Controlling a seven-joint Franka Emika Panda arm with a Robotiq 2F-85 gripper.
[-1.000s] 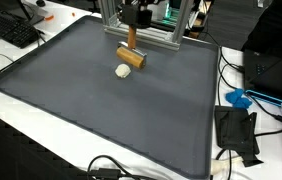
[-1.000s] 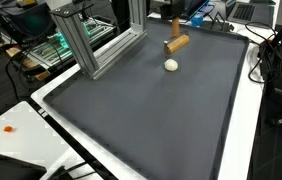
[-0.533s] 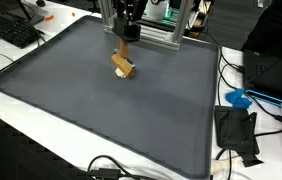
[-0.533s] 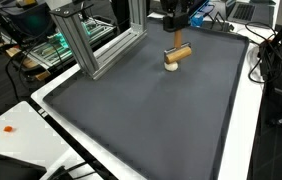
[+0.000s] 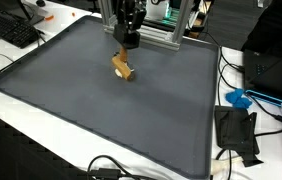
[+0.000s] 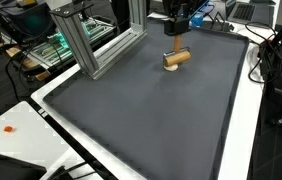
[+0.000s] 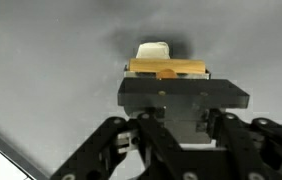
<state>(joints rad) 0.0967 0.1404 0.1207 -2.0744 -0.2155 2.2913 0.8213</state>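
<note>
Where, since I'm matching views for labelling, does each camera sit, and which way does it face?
In an exterior view, high off one edge of the mat, facing the aluminium frame; the arm shows, jaws shut on the wooden block's handle.
In an exterior view, above a white table at a mat corner, looking diagonally across; the arm's end shows.
Wrist view: looks past the jaws at block and white ball.
All share the block; both exterior views share frame and mat.

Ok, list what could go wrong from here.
1. The mallet seems to press on the white ball; the ball may squirt away over the mat.
2. The gripper holds only the thin handle, so the mallet may twist.
3. The metal frame stands close behind; the gripper could hit it.
</note>
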